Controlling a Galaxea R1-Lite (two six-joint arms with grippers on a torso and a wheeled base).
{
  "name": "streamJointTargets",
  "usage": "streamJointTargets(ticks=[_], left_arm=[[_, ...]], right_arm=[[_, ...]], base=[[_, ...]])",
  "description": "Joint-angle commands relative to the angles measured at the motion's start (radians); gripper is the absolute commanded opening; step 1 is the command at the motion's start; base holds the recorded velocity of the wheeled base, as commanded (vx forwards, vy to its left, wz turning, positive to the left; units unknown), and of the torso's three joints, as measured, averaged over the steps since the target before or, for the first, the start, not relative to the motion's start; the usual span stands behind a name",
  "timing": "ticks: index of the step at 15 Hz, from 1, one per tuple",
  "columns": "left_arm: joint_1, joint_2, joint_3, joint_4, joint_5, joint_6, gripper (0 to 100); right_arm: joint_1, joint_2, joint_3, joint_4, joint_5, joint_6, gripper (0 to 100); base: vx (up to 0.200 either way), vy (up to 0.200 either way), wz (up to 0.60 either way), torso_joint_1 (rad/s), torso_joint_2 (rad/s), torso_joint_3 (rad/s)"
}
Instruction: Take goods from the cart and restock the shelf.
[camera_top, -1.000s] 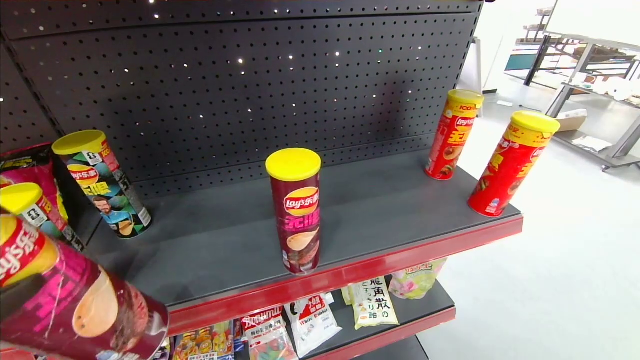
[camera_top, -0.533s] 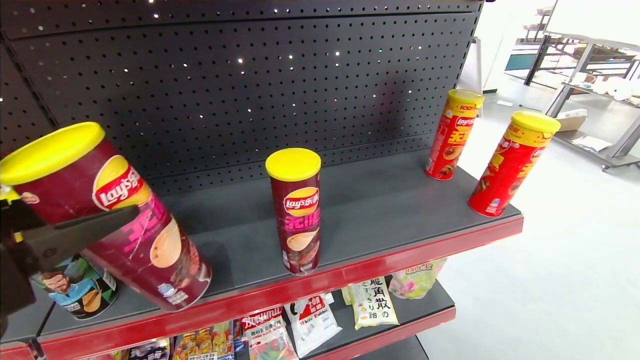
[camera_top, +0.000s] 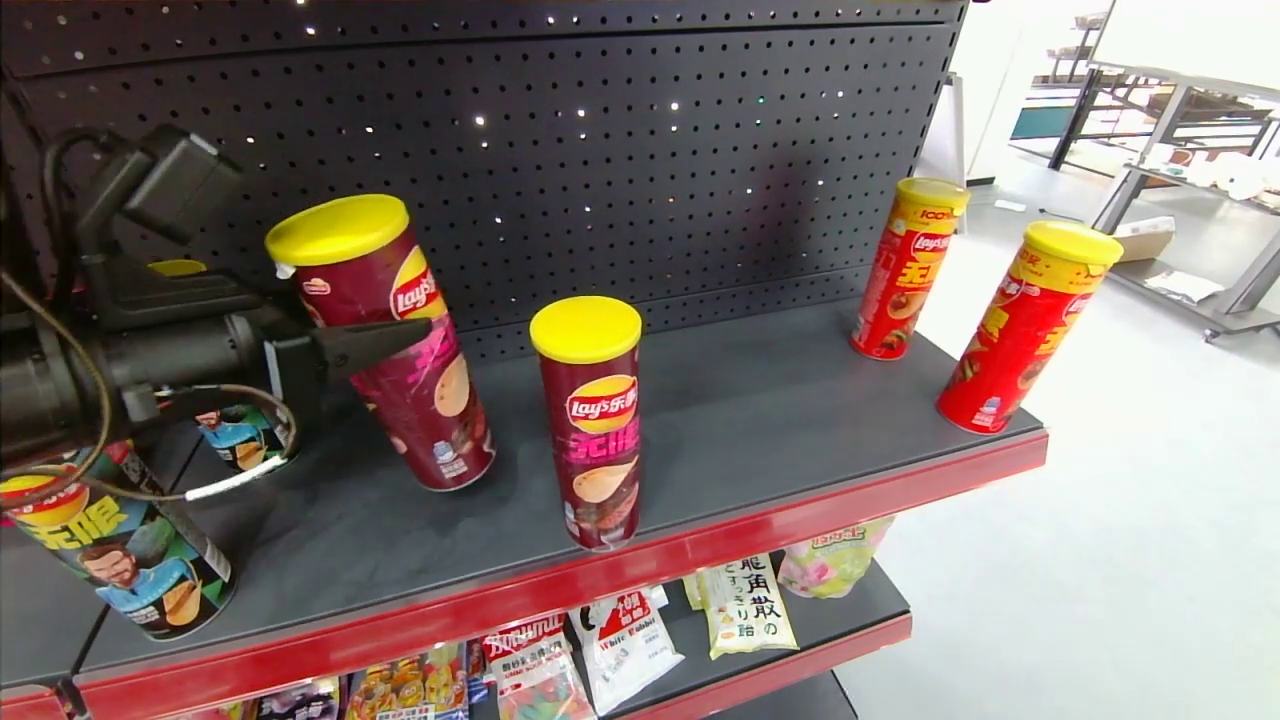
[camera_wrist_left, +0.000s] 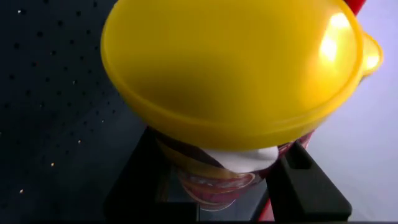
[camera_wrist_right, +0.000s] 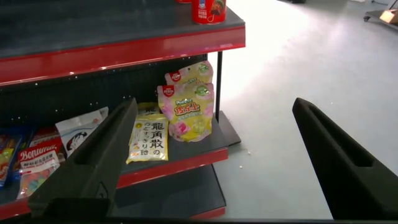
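While gripping the tilted maroon chip can (camera_top: 435, 420) in the closed left gripper (camera_top: 395, 335), far back on the shelf (camera_top: 760, 420) and left of the standing maroon can (camera_top: 598, 430), straighten it upright. Seat the base flat before letting go. Avoid nudging the blue can (camera_top: 130, 560) at near left. Right gripper (camera_wrist_right: 214, 102) spread wide, empty, down by the lower shelf.

Narrow gap between held can (camera_top: 400, 340) and front maroon can (camera_top: 597, 430); wide bare shelf (camera_top: 770, 420) beyond
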Motion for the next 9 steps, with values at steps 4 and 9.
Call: streamJointTargets(ticks=[4,9], left_arm=[[-0.065,0.241,-0.1,-0.145,0.054,0.004,0],[-0.078,0.36,-0.144,-0.274,0.055,0.004,0]], right_arm=[[0.0,0.001,0.0,-0.001,-0.001,0.0,100],[0.0,0.001,0.0,-0.001,0.001,0.0,100]], base=[[0.0,0.0,0.0,0.0,0.0,0.0],[0.0,0.0,0.0,0.0,0.0,0.0]])
